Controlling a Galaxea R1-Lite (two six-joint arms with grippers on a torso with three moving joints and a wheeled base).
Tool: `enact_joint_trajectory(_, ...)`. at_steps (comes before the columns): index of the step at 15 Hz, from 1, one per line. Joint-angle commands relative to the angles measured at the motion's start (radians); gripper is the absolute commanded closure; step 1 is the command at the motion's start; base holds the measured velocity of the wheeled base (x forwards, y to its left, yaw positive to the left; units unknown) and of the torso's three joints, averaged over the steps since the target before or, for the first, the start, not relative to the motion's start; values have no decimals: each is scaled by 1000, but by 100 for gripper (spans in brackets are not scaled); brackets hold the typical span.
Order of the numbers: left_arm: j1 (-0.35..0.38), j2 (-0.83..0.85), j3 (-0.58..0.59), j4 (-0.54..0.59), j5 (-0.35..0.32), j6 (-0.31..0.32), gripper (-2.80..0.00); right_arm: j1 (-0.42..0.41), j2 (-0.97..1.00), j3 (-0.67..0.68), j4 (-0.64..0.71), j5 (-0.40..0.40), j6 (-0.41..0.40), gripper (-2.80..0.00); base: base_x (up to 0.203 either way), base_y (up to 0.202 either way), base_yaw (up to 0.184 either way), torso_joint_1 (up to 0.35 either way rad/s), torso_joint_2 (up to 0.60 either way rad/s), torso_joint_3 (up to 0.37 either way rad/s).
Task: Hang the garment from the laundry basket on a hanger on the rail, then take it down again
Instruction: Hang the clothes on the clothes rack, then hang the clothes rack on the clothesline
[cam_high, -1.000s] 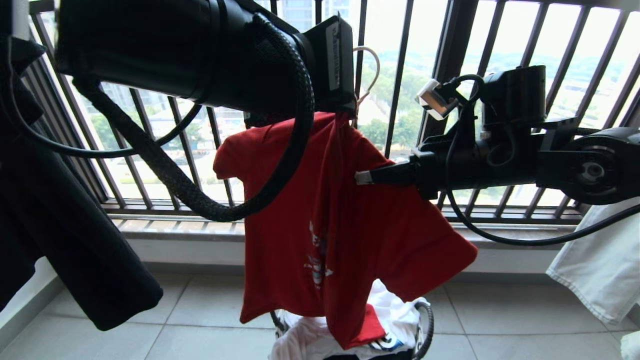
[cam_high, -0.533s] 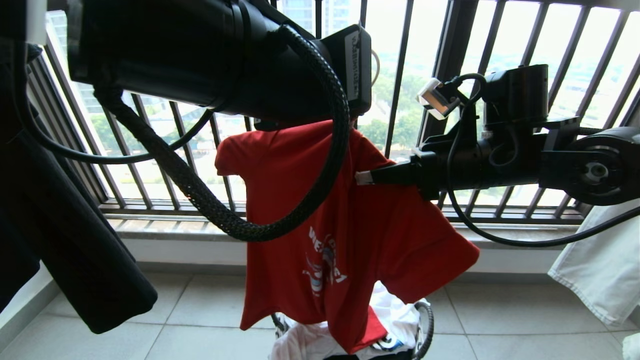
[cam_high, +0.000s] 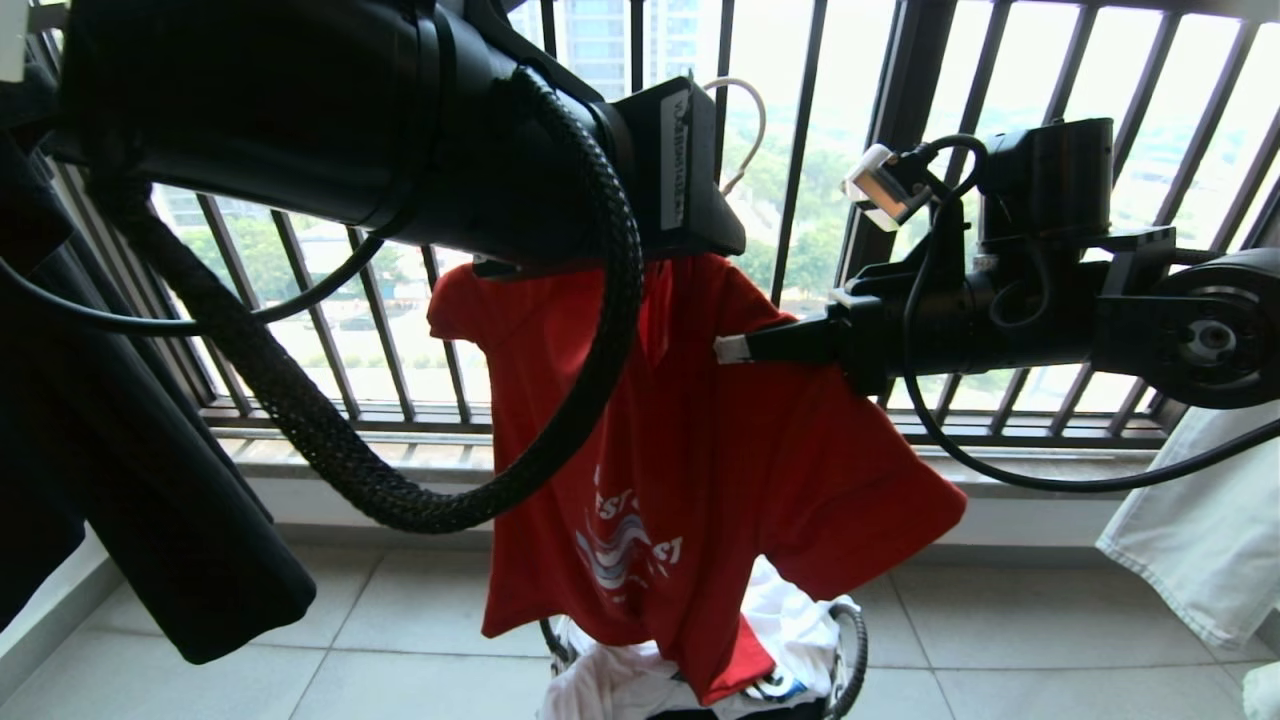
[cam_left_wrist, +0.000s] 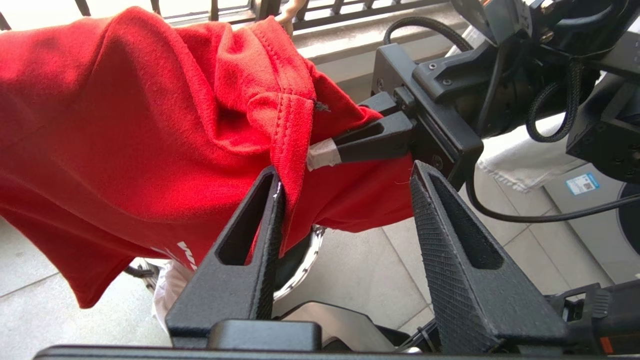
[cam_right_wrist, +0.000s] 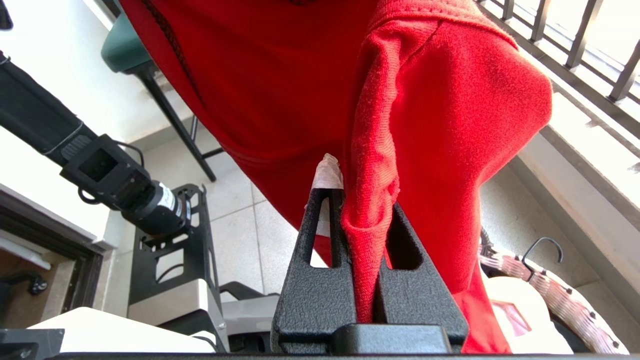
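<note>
hanging limp above the laundry basket (cam_high: 850, 640), the garment (cam_high: 690, 440) is looking light and floppy, best pinched at a seam; right gripper (cam_right_wrist: 365, 200) is clamping its fold, left gripper (cam_left_wrist: 345, 185) is standing half-spread, empty.

Head view: faces forward and slightly down at the window railing (cam_high: 800, 150), the left arm close across its upper left. Left wrist view: looks past its own fingers (cam_left_wrist: 250, 250), very near the garment (cam_left_wrist: 125, 125). Right wrist view: looks downward, equally near. All three share the garment.
</note>
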Motion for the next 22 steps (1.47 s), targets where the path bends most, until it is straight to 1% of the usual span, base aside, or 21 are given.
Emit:
enact_joint_trajectory(1, -1, -20, 1, 51, 20, -6, -280, -8, -2, -3, -5, 6, -1, 0, 0, 0, 0, 0, 0, 0)
enact_joint_trajectory(3, -6, -50, 5, 94, 26, -13, -280, -18, -2, -7, -5, 6, -1, 0, 0, 0, 0, 0, 0, 0)
enact_joint_trajectory(5, -72, -89, 7, 179, 34, -49, -280, -21, 0, -10, -7, 6, -1, 0, 0, 0, 0, 0, 0, 0)
enact_joint_trajectory(6, -108, -105, 8, 221, 62, -76, -280, -24, 3, -11, -17, 6, -1, 0, 0, 0, 0, 0, 0, 0)
enact_joint_trajectory(7, -129, -120, 11, 266, 121, -102, -280, -26, 6, -8, -30, 4, -1, 0, 0, 0, 0, 0, 0, 0)
enact_joint_trajectory(8, -133, -141, 27, 288, 155, -130, -280, -27, 10, -8, -31, 4, -1, 0, 0, 0, 0, 0, 0, 0)
enact_joint_trajectory(9, -133, -171, 59, 289, 162, -148, -280, -28, 19, -8, -31, 1, -3, 0, 0, 0, 0, 0, 0, 0)
enact_joint_trajectory(10, -133, -208, 93, 286, 164, -163, 0, -28, 21, -8, -31, -9, -4, 0, 0, 0, 0, 0, 0, 0)
enact_joint_trajectory(12, -132, -266, 149, 278, 166, -182, 0, -54, 15, -4, -29, -57, -3, 0, 0, 0, 0, 0, 0, 0)
enact_joint_trajectory(14, -110, -359, 213, 267, 166, -177, 0, -92, -12, -2, -15, -106, 5, 0, 0, 0, 0, 0, 0, 0)
enact_joint_trajectory(15, -74, -401, 240, 252, 165, -165, 0, -93, -27, -4, -13, -125, 14, 0, 0, 0, 0, 0, 0, 0)
enact_joint_trajectory(16, -35, -438, 269, 223, 164, -135, 0, -93, -51, -2, -9, -187, 23, 0, 0, 0, 0, 0, 0, 0)
enact_joint_trajectory(17, -1, -466, 284, 195, 164, -91, 0, -93, -77, 7, 9, -254, 27, 0, 0, 0, 0, 0, 0, 0)
enact_joint_trajectory(18, 36, -479, 287, 184, 163, -68, 0, -94, -106, 15, 57, -296, 33, 0, 0, 0, 0, 0, 0, 0)
enact_joint_trajectory(19, 47, -483, 289, 178, 163, -58, 0, -96, -132, 23, 92, -324, 40, 0, 0, 0, 0, 0, 0, 0)
enact_joint_trajectory(22, 50, -483, 304, 168, 163, -57, 0, -103, -241, 91, 118, -388, 47, 0, 0, 0, 0, 0, 0, 0)
